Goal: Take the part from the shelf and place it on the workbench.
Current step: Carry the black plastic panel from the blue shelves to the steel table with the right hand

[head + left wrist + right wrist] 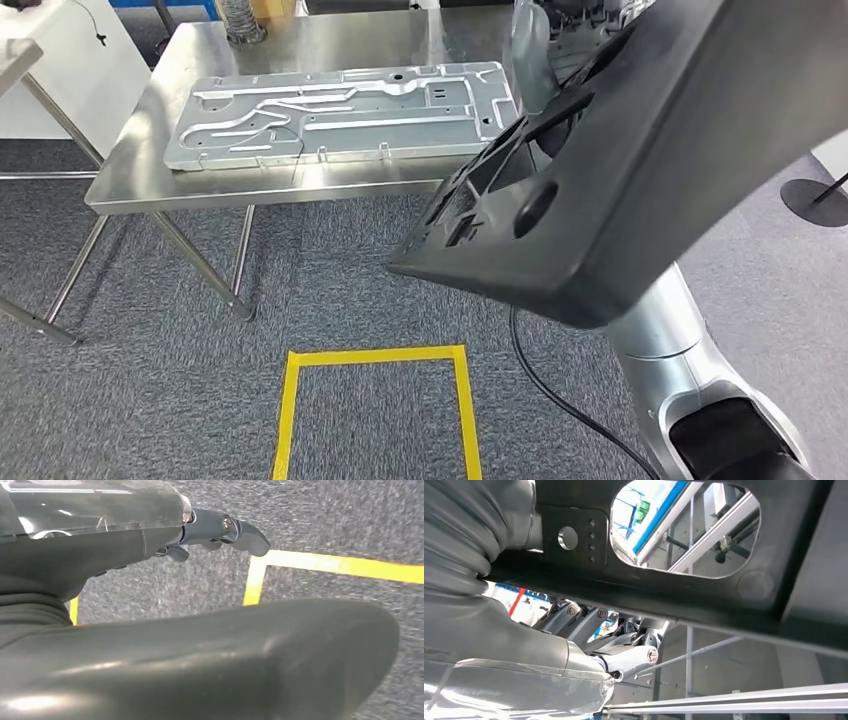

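The black plastic part [620, 170] is held up in the air, tilted, close to the head camera and over the near right corner of the workbench [300, 190]. It is a broad, smooth, matte moulding with a rounded rim, ribs and pockets on its inner face, and a large rounded cut-out that shows clearly in the right wrist view [704, 600].

The right hand [624, 645] is under the part's edge, its grey metal fingers [644, 656] curled up against the black frame and gripping it. The right arm [690, 380], silver with a dark joint, rises from the lower right of the head view to the part.

The left hand [215, 530] hangs over the carpet with its dark fingers [245, 532] curled slightly and holding nothing; a thick grey thumb [200, 665] lies across the foreground.

The workbench is bare stainless steel on thin metal legs. On it lies a flat, pale metal plate [340, 112] with raised ribs, channels and small holes, away from the black part.

The floor is grey carpet [150, 400] marked with a rectangle of yellow tape [375, 356]. A black cable [560, 395] runs across the carpet near the right arm.
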Controlling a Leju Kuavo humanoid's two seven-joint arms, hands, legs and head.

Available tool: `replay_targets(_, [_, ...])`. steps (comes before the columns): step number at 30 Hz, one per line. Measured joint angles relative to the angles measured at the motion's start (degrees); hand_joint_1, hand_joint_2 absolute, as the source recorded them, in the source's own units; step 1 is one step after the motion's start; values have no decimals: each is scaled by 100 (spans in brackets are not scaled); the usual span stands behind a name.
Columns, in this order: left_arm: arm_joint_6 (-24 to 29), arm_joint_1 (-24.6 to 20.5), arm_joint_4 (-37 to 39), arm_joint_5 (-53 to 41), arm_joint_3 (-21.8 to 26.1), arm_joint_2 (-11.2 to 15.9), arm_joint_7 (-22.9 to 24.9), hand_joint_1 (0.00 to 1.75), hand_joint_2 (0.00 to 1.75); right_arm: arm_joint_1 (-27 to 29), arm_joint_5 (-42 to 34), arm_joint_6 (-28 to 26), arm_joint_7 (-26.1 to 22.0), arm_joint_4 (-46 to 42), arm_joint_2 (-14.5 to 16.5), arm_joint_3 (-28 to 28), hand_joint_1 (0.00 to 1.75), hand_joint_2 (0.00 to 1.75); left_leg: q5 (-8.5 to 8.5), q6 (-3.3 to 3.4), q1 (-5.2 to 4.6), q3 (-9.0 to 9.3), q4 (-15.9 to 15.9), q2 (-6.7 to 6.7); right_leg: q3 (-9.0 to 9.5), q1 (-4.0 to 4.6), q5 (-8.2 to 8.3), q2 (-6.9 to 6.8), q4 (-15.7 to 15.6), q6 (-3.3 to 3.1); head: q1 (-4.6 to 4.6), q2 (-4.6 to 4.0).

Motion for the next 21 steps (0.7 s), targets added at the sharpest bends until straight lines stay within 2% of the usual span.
replay_targets(1, [6, 5, 0, 0, 8, 2, 2, 0, 0, 10, 16, -11, 3, -9, 17, 8, 175, 175, 97, 6, 1, -15, -255, 1, 107, -4, -78, 4, 0, 11, 0, 0])
replay_targets(2, [14, 11, 0, -1, 13, 4, 4, 0, 0, 14, 34, -22, 9, -20, 35, 14, 175, 175, 378, 23, 0, 19, -625, 2, 210, -7, -161, 7, -2, 25, 0, 0])
replay_targets(4, [27, 30, 1, -1, 28, 12, 5, 0, 0, 25, 65, -41, 28, -36, 66, 25, 175, 175, 1207, 84, -19, 93, -1332, 7, 364, 1, -313, 16, 1, 70, 1, 0])
replay_targets(5, [34, 37, 2, -1, 36, 16, 5, 0, 0, 32, 75, -47, 41, -42, 80, 29, 175, 175, 1502, 121, -35, 111, -1520, 6, 400, 3, -371, 24, -10, 105, 1, 1])
replay_targets(6, [39, 39, 2, 0, 43, 20, 5, 0, 0, 38, 81, -51, 55, -47, 91, 32, 175, 175, 1636, 156, -55, 112, -1588, 3, 422, 3, -412, 34, -30, 145, 1, 1])
replay_targets(8, [45, 30, 2, 0, 50, 24, 3, 0, 0, 38, 89, -55, 76, -68, 114, 30, 175, 175, 1593, 228, -67, 163, -1606, -9, 481, -13, -481, 38, -105, 229, 0, 1])
replay_targets(9, [45, 25, 2, -3, 52, 25, 0, 0, 0, 31, 93, -56, 80, -81, 122, 24, 175, 175, 1565, 266, -62, 210, -1638, -13, 492, -19, -534, 30, -65, 260, 1, 1])
replay_targets(10, [45, 17, 2, -7, 54, 25, -2, 0, 0, 17, 96, -56, 82, -93, 127, 17, 175, 175, 1536, 302, -53, 268, -1672, -14, 428, -25, -625, 22, 97, 285, 1, 1])
replay_targets(11, [45, 7, 2, -11, 55, 26, -3, 0, 0, 10, 97, -54, 84, -102, 129, 9, 175, 175, 1502, 330, -48, 321, -1699, -15, 258, -32, -754, 14, 412, 301, 1, 1])
replay_targets(13, [45, -14, 2, -17, 57, 27, 1, 0, 0, 27, 99, -45, 83, -103, 129, -2, 175, 175, 1416, 359, -56, 393, -1706, -20, -335, -34, -997, 9, 1290, 321, 2, 1])
replay_targets(14, [45, -20, 1, -19, 58, 27, 4, 0, 0, 56, 99, -38, 84, -103, 129, -4, 175, 175, 1367, 360, -60, 435, -1702, -26, -606, -35, -1007, 9, 1603, 326, 2, 1])
replay_targets(15, [45, -19, 1, -19, 61, 27, 9, 0, 0, 84, 98, -32, 84, -102, 128, -9, 175, 175, 1314, 358, -65, 491, -1695, -34, -775, -34, -884, 9, 1694, 327, 2, 0])
replay_targets(16, [45, -13, 2, -20, 64, 27, 14, 0, 0, 99, 98, -25, 84, -102, 128, -14, 175, 175, 1257, 353, -69, 562, -1686, -41, -817, -34, -628, 7, 1531, 320, 2, 0])
replay_targets(18, [45, -5, 4, -19, 75, 22, 26, 0, 0, 101, 98, -12, 84, -102, 128, -27, 175, 175, 1142, 335, -82, 715, -1671, -51, -642, -19, 15, 0, 770, 274, 2, 0])
replay_targets(19, [46, -9, 5, -19, 82, 17, 30, 0, 0, 94, 98, -4, 83, -103, 130, -31, 175, 175, 1096, 317, -91, 761, -1662, -59, -531, -2, 221, -8, 415, 240, 4, 0])
replay_targets(20, [46, -19, 7, -18, 88, 12, 31, 0, 0, 88, 98, 2, 84, -105, 134, -32, 175, 175, 1063, 296, -96, 780, -1658, -63, -462, 16, 316, -13, 194, 208, 4, 0])
replay_targets(21, [47, -28, 9, -17, 94, 7, 30, 0, 0, 85, 97, 8, 85, -106, 139, -34, 175, 175, 1043, 270, -97, 781, -1657, -65, -434, 36, 309, -15, 107, 177, 4, 0])
